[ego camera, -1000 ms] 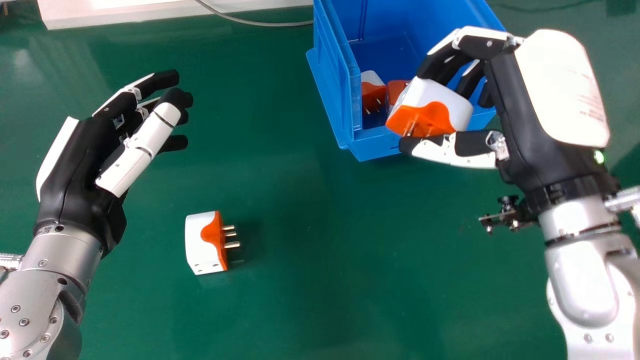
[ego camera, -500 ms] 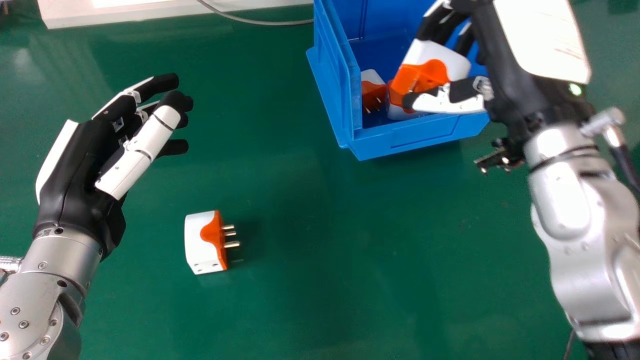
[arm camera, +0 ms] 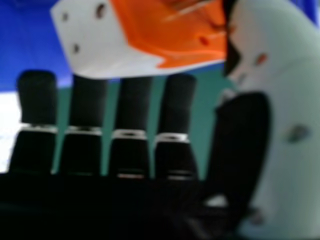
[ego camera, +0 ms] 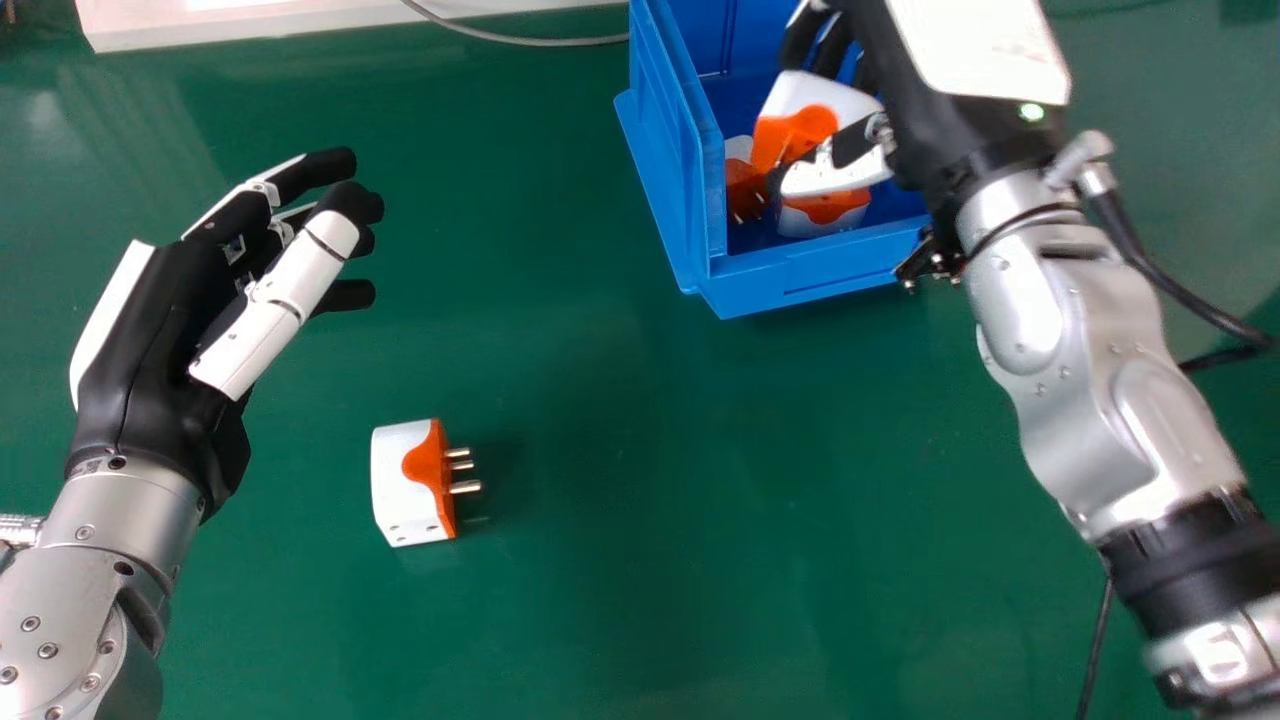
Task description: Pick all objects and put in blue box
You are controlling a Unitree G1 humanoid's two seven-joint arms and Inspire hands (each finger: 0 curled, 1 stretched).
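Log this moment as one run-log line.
right hand: grips plug adapter at blue box | left hand: open, empty | in box: two adapters | on table: one adapter

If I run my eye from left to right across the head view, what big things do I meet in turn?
Left robot hand → white-and-orange plug adapter outside the box → blue box → right arm's silver forearm.
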